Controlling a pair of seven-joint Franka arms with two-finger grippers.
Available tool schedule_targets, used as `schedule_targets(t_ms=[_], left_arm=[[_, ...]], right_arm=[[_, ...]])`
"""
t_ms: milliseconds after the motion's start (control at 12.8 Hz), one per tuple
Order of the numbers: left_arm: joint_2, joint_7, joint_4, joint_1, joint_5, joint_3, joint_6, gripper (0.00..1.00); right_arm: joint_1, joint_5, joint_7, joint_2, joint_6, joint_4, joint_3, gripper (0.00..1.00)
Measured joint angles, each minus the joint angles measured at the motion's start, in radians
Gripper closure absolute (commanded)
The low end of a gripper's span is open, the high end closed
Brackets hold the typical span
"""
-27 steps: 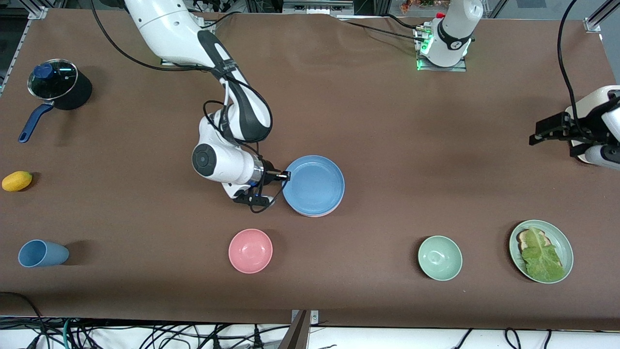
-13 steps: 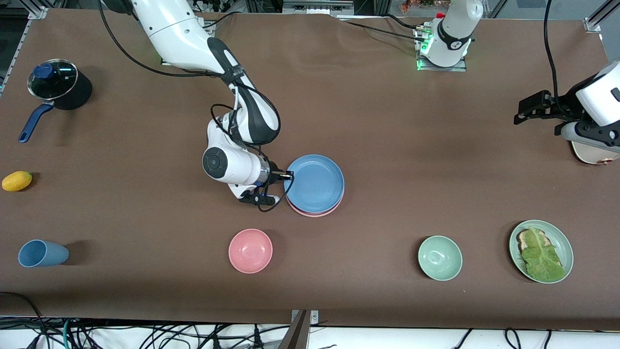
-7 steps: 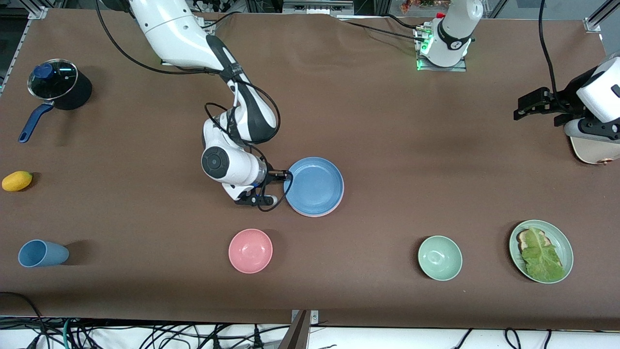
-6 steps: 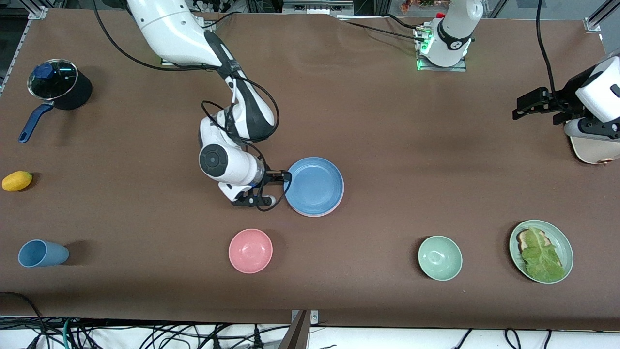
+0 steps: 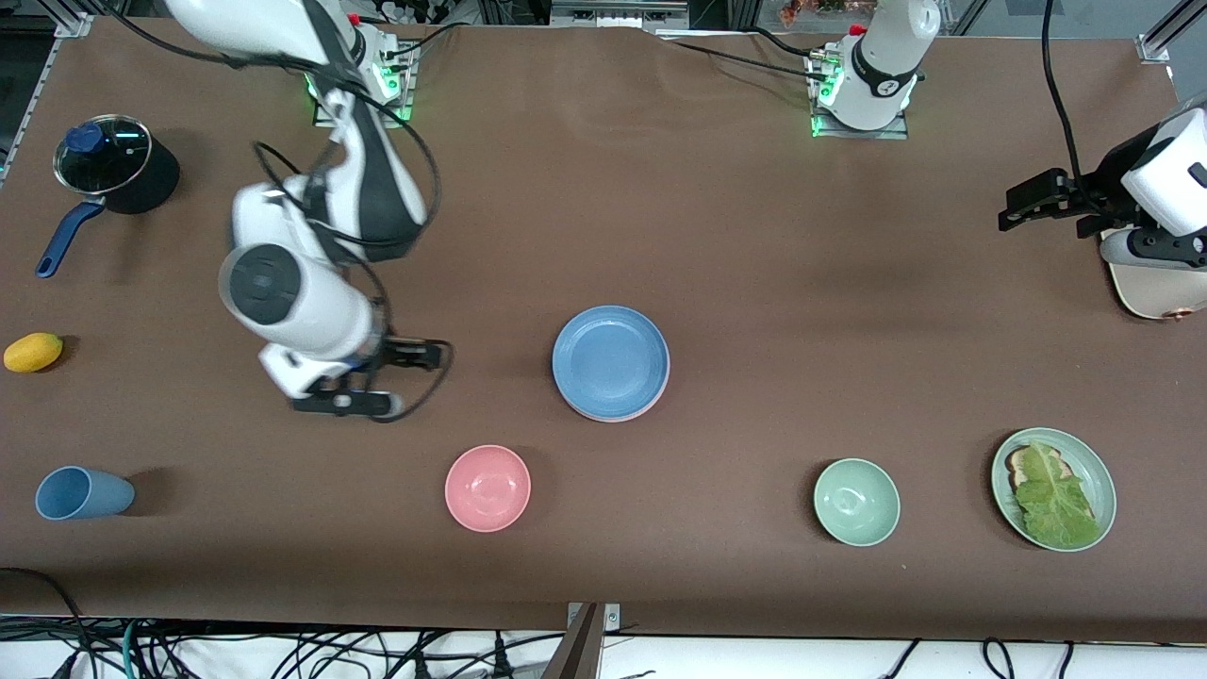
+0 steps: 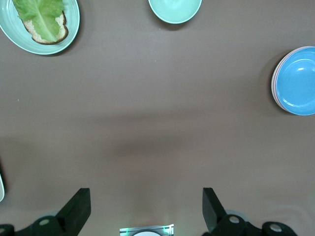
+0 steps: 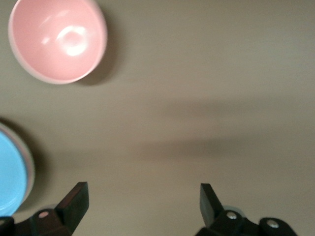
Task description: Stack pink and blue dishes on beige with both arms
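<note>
The light blue plate (image 5: 611,358) lies on the pink plate (image 5: 618,417) in the middle of the table; only the pink rim shows. My right wrist view catches this blue plate (image 7: 10,172) at its edge. My right gripper (image 5: 426,356) (image 7: 142,206) stands open and empty over bare table, toward the right arm's end from the stack. The beige plate (image 5: 1155,297) lies at the left arm's end, partly hidden under the left arm's hand. My left gripper (image 5: 1033,203) (image 6: 146,211) hangs open and empty beside it. The left wrist view shows the blue plate (image 6: 298,81) far off.
A pink bowl (image 5: 487,488) (image 7: 58,39), a green bowl (image 5: 856,502) and a pale green plate (image 5: 1084,462) with bread and lettuce lie nearer the front camera. At the right arm's end are a lidded pot (image 5: 113,165), a yellow fruit (image 5: 33,352) and a blue cup (image 5: 80,493).
My right gripper has let go of the blue plate's rim and drawn back toward the right arm's end. The blue plate rests on the pink one. The left arm shifted sideways, then stayed still.
</note>
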Motion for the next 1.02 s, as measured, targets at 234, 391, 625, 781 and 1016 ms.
schedule_targets(t_ms=[234, 391, 625, 781, 1016], left_arm=[[-0.004, -0.001, -0.007, -0.002, 0.0, 0.001, 0.0, 0.0], [-0.008, -0.001, -0.012, -0.007, 0.0, 0.003, 0.0, 0.0], [-0.012, -0.001, -0.015, -0.061, 0.0, 0.053, 0.0, 0.0], [-0.012, -0.001, -0.02, -0.072, 0.0, 0.075, 0.0, 0.0], [-0.007, 0.0, -0.022, -0.072, 0.0, 0.083, 0.0, 0.0]], right_arm=[[-0.013, -0.005, -0.103, -0.104, -0.154, 0.011, -0.12, 0.0], [-0.061, -0.005, -0.175, -0.154, -0.276, 0.063, -0.129, 0.0], [-0.196, -0.025, -0.196, -0.203, -0.459, 0.144, -0.049, 0.0], [-0.311, -0.105, -0.205, -0.233, -0.5, 0.167, 0.089, 0.0], [-0.5, -0.189, -0.191, -0.308, -0.436, 0.109, 0.356, 0.0]])
